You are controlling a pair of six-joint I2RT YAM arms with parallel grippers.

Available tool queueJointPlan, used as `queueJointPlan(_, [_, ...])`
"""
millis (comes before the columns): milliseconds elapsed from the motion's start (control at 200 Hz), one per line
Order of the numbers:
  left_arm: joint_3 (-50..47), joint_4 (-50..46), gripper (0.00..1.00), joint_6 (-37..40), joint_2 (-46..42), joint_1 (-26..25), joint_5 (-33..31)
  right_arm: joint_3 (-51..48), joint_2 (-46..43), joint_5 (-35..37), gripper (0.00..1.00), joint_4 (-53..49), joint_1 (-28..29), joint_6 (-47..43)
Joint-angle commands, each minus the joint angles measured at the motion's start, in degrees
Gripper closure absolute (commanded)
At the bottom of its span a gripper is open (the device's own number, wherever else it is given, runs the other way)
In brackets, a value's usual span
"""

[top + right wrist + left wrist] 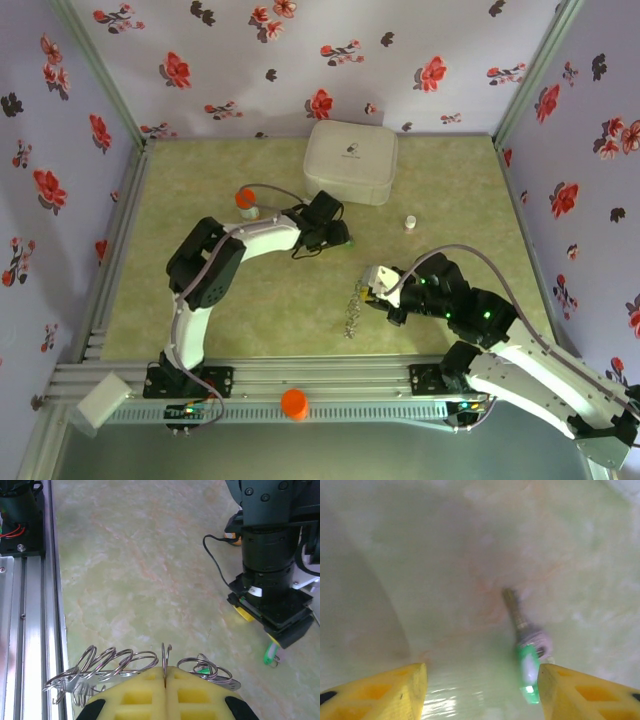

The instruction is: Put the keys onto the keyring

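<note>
Keyring [116, 662] is pinched in right fingers [137, 696]; key [527, 666] lies between parted left fingers [385, 690].

Table [280, 320]: pale green, marbled with faint orange veins. Walls [230, 45] behind the white case [350, 162]: lilac, printed with red and black flowers. Bottle [247, 203] left of the case: orange cap. Key [529, 672]: green head, grey blade. Keyring [120, 662]: silvery grey. Left gripper [481, 680], right gripper [165, 677]: yellow fingers.

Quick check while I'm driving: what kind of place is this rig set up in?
Probably a lab test booth, not a home: floral-print walls on metal corner posts, a green marbled mat, and a slotted aluminium rail along the near edge.
</note>
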Motion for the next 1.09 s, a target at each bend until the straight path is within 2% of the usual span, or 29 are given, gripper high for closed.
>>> queueJointPlan(0, [2.5, 3.7, 0.41, -5.1, 2.2, 0.0, 2.9, 0.9, -1.0, -1.2, 1.0, 1.7, 0.2, -0.2])
queueJointPlan(240, [4.8, 4.6, 0.54, -7.1, 5.1, 0.3, 5.3, 0.9, -1.2, -1.0, 1.0, 1.5, 0.2, -0.1])
queueJointPlan(365, [5.0, 5.2, 0.67, -7.9, 5.9, 0.5, 5.8, 0.6, -1.2, -1.0, 1.0, 1.7, 0.3, 0.1])
queueJointPlan(445, [5.0, 5.9, 0.7, -8.1, 6.1, 0.4, 6.1, 0.5, -1.2, -0.9, 1.0, 1.8, 0.3, 0.0])
queueJointPlan(615, [4.7, 6.9, 0.93, -6.8, 6.0, 0.4, 6.6, 0.1, -1.2, -1.1, 1.0, 2.4, 0.2, 0.2])
queueJointPlan(685, [3.8, 7.7, 0.99, -6.4, 5.3, 0.3, 6.6, 0.0, -1.1, -1.1, 1.0, 2.8, 0.3, 0.5])
queueJointPlan(875, [-1.8, 8.8, 1.0, -4.1, -1.7, 0.0, 3.7, -0.2, -0.8, -0.8, 1.0, 3.3, 0.5, 0.9])
queueJointPlan(1090, [-15.2, 12.4, 1.0, -1.7, -13.6, -0.4, 2.9, -0.8, 1.0, -0.8, 1.0, 5.4, 0.7, 1.6])
